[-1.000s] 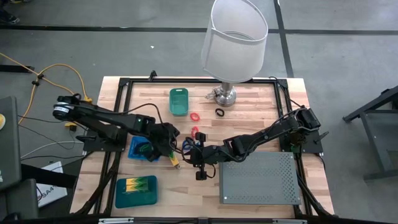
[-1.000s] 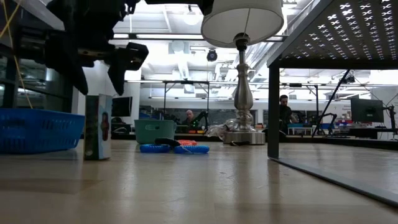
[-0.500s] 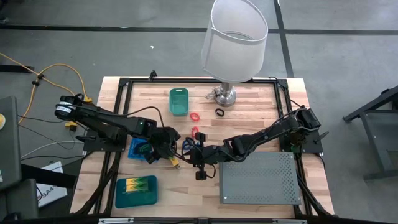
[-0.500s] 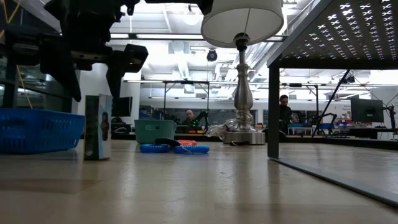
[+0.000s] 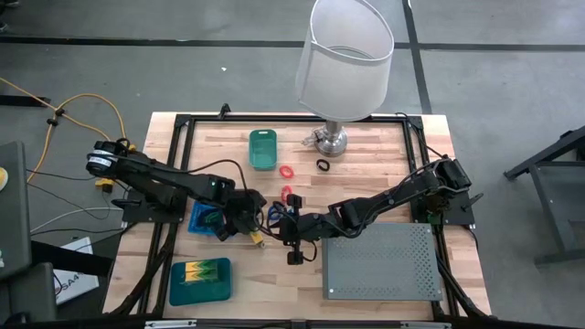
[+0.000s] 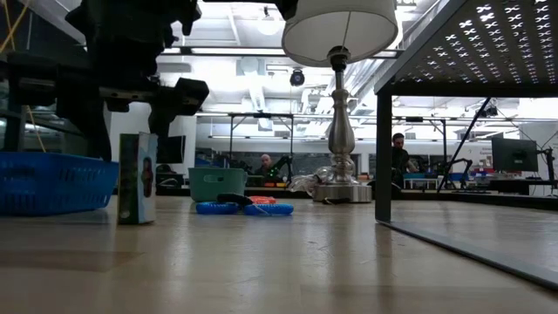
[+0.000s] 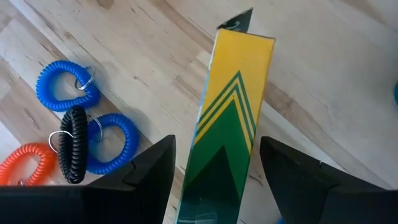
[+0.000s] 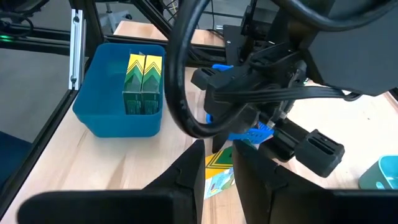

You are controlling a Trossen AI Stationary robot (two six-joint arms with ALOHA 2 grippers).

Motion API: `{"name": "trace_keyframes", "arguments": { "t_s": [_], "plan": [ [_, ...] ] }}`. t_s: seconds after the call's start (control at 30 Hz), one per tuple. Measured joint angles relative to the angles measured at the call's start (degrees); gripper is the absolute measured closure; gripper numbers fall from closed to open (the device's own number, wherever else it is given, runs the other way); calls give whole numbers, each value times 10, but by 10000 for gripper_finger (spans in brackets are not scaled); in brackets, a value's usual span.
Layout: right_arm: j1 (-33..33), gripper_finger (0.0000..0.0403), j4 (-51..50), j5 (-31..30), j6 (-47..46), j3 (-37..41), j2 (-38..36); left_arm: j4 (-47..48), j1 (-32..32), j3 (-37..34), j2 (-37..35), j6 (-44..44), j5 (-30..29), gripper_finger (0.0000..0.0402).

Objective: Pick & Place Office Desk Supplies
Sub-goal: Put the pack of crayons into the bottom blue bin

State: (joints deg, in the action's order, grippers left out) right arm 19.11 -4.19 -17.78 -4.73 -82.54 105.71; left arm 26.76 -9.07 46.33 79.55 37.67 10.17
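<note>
From my station I find the left gripper directly over a yellow-and-green box, its two dark fingers spread wide, one on each side of the carton with clear gaps; they are not touching it. The box is a slim rectangular carton with a chevron print, standing upright on the pale wood-grain table just beside the blue mesh basket, as the low view confirms.

Beside the box lie coiled plastic wrist loops: two blue coils, one black coil laid across them with a metal ring, and an orange coil at the edge.

The right gripper reaches in from the other side, near the same spot, to the left of the grey perforated box. I cannot tell whether its fingers are open or closed.

A smooth blue tray holds two more yellow-and-green cartons side by side. A green bin, a red loop and a black ring sit near the chrome lamp base.
</note>
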Motion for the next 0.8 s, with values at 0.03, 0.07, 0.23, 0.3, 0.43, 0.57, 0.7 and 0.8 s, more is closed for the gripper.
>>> {"name": "trace_keyframes", "arguments": {
  "t_s": [0.03,0.07,0.23,0.3,0.43,0.57,0.7,0.8],
  "plan": [
    [0,334,0,0,0,0,0,0,1,0,0,0,0,176],
    [0,334,0,0,0,0,0,1,1,0,0,-1,0,176],
    [0,334,0,0,0,0,0,1,1,0,0,0,0,189],
    [0,334,0,0,0,0,0,1,1,0,0,0,-6,201],
    [0,334,0,0,0,0,0,1,1,0,0,0,-14,227],
    [0,334,0,0,0,0,0,1,1,0,0,-1,-19,249],
    [0,334,0,0,0,0,0,2,1,0,0,-2,-20,268],
    [0,334,0,0,0,0,0,2,1,0,0,-2,-20,282]
  ]
}}
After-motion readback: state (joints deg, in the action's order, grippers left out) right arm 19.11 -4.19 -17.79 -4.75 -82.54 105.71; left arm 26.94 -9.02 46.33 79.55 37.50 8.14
